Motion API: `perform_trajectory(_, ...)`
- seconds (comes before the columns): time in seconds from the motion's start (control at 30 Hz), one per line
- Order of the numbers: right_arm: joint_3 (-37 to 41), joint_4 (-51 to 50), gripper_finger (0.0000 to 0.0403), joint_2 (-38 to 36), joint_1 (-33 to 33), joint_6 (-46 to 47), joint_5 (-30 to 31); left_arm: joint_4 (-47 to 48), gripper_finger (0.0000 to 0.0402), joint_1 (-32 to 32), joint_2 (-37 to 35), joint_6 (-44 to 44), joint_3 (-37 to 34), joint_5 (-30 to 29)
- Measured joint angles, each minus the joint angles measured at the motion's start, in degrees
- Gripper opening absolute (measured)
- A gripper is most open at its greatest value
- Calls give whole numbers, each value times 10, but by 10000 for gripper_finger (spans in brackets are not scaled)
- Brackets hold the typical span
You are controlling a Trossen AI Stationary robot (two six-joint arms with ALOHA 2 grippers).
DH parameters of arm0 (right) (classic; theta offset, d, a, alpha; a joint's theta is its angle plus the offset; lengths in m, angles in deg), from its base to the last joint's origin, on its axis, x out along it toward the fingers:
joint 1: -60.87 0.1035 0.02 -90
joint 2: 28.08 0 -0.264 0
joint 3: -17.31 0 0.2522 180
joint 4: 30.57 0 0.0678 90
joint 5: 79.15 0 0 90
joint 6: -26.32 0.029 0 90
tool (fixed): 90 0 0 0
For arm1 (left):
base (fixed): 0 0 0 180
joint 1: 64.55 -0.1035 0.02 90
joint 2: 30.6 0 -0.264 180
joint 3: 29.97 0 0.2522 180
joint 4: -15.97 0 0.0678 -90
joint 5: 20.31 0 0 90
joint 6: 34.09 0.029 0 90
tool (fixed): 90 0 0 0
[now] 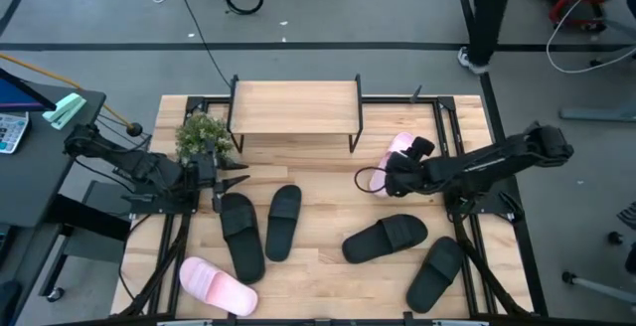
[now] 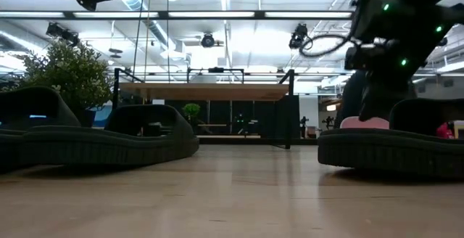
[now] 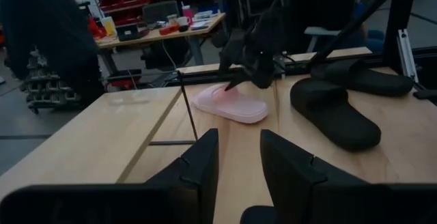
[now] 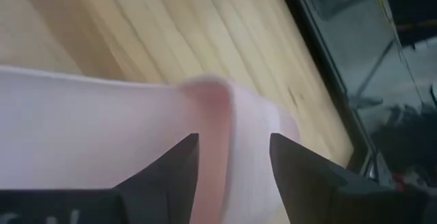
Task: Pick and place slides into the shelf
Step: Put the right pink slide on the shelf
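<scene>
The shelf (image 1: pixel 296 107) stands at the table's far middle on thin black legs. One pink slide (image 1: pixel 399 153) lies flat on the table right of the shelf. My right gripper (image 1: pixel 388 179) is over it, open, with a finger on either side of a raised pink edge (image 4: pixel 212 115). The second pink slide (image 1: pixel 217 284) lies at the near left. Two black slides (image 1: pixel 241 235) (image 1: pixel 283 222) lie side by side left of centre, and two more (image 1: pixel 386 239) (image 1: pixel 435 271) lie at the near right. My left gripper (image 1: pixel 234 179) hovers open beside the plant, holding nothing. My right gripper stands with its open fingers (image 4: pixel 174 169) astride the pink slide's raised edge (image 4: pixel 212 108), slanting down from the table's right. Whether the fingers touch the slide, I cannot tell. The slide lies flat on the table (image 3: pixel 229 104).
A small potted plant (image 1: pixel 204 137) stands by the shelf's left legs, close to my left gripper. Black frame rails (image 1: pixel 467 157) run along the table's right and left sides. Bare wood lies in the table's middle (image 1: pixel 328 207). A person (image 1: pixel 487 18) stands beyond the far right corner.
</scene>
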Motion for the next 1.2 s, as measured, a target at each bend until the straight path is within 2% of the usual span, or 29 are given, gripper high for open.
perform_trajectory(0.2, 0, 1, 184, 34, -40, 8, 10, 0, 116, 0, 0, 3, 0, 0)
perform_trajectory(0.33, 0, 1, 166, 37, -72, 8, 11, 0, 111, 0, 0, 3, 0, 0)
perform_trajectory(0.43, 0, 1, 127, 37, -92, 7, 8, 0, 110, 0, 0, 3, 0, 0)
perform_trajectory(0.57, 0, 2, 35, 37, -107, 25, -9, 0, 113, 0, 0, 3, 0, 0)
perform_trajectory(0.63, 0, 4, 15, 34, -106, 39, -30, 0, 114, 0, 0, 3, 0, 0)
perform_trajectory(0.8, 0, -5, 13, 6, -57, 105, -85, 0, 110, 0, 0, -12, 0, 0)
perform_trajectory(1.03, -37, -12, 9, -79, 71, 166, -128, 0, 107, 0, 0, -44, 0, 0)
perform_trajectory(1.2, -99, 7, 9, -133, 145, 145, -123, 0, 107, 0, 0, -56, 0, 0)
